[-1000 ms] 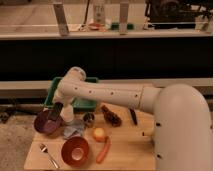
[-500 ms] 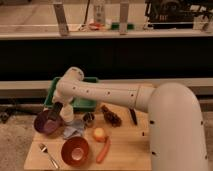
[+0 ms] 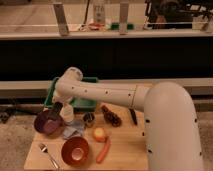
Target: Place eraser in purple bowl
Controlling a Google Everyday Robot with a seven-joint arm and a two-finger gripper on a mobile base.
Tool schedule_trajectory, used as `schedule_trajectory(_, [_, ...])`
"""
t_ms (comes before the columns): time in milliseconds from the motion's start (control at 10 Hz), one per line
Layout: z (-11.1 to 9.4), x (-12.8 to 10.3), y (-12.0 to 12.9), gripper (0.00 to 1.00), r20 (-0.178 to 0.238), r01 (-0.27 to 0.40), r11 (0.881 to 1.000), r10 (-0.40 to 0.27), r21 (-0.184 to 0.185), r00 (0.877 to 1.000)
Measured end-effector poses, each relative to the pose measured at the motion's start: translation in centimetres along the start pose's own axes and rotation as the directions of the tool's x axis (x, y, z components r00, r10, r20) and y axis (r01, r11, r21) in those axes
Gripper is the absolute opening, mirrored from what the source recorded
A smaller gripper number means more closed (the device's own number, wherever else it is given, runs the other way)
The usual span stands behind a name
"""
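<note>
Leaning over a wooden table (image 3: 125,146), tool (image 3: 56,111) hangs above purple bowl (image 3: 45,127).

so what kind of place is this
Probably an indoor robot test area dressed as a kitchen: wooden table, purple bowl, orange bowl, fork. The gripper hangs over the purple bowl's rim.

Speckled floor (image 3: 15,145) lies at 8 o'clock; a dark wall (image 3: 150,57) and pale ledge (image 3: 150,34) run toward 12 o'clock. The gripper (image 3: 55,111) hangs at 8 o'clock.
</note>
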Motion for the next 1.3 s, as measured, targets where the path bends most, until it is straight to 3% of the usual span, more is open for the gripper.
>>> schedule_trajectory(600, [-0.2,-0.8,-1.1,0.76,0.021,0.031,0.999,-0.032,0.031,0.999])
schedule_trajectory(1300, [0.1,-1.4,-1.8,0.80,0.061,0.050,0.997,-0.053,0.055,0.997])
